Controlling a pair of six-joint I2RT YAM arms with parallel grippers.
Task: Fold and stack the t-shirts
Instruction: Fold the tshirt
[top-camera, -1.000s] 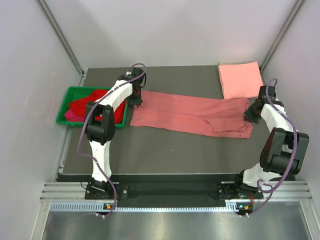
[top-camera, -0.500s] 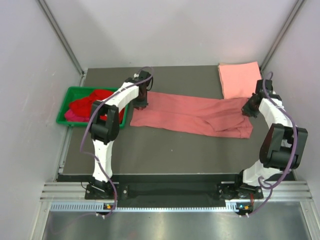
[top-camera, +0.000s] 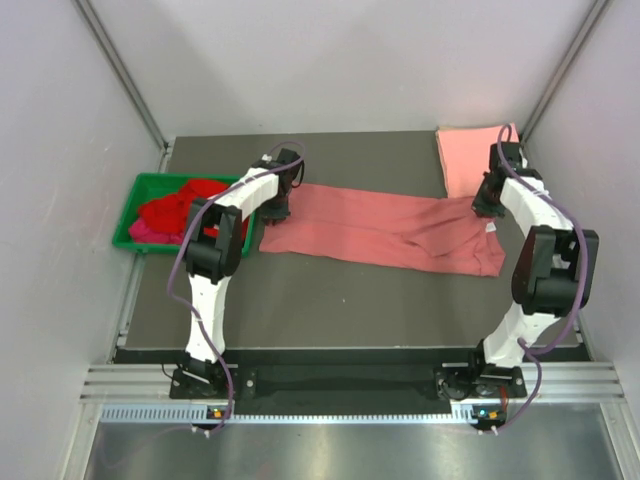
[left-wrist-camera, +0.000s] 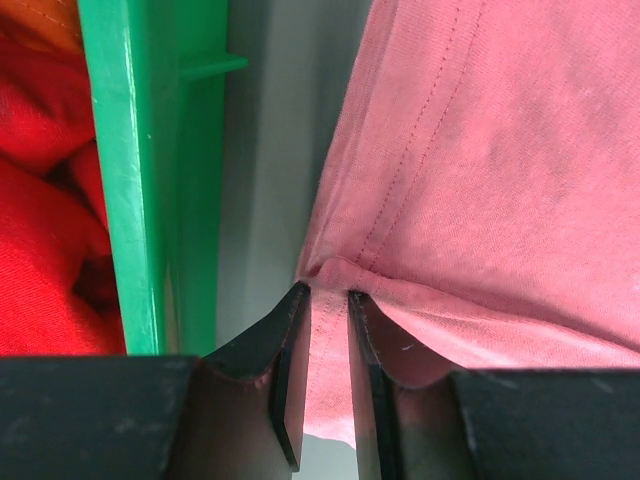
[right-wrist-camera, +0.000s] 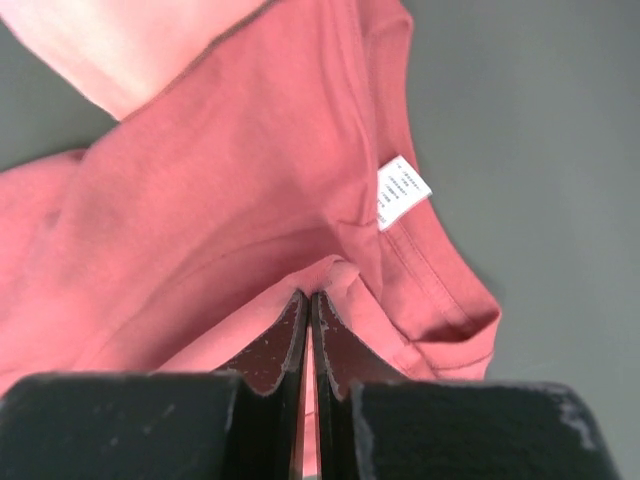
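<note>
A dusty rose-red t-shirt (top-camera: 380, 228) lies stretched across the dark table, folded lengthwise. My left gripper (top-camera: 278, 208) is slightly open at its hem at the left end; the wrist view shows the hem (left-wrist-camera: 330, 330) between the jaws. My right gripper (top-camera: 487, 205) is shut on the shirt's right end near the collar; the white label (right-wrist-camera: 402, 190) shows beside it. A folded salmon pink t-shirt (top-camera: 478, 158) lies at the back right corner. Bright red (top-camera: 185, 205) and magenta (top-camera: 140, 232) t-shirts are bunched in the green bin (top-camera: 125, 225).
The green bin's wall (left-wrist-camera: 130, 180) stands close to the left of my left gripper. Grey walls enclose the table on three sides. The pink folded shirt's edge (right-wrist-camera: 110, 50) lies just beyond my right gripper.
The left gripper has moved down at the shirt's left end; the right one went from beside the shirt's right end up next to the salmon shirt.
</note>
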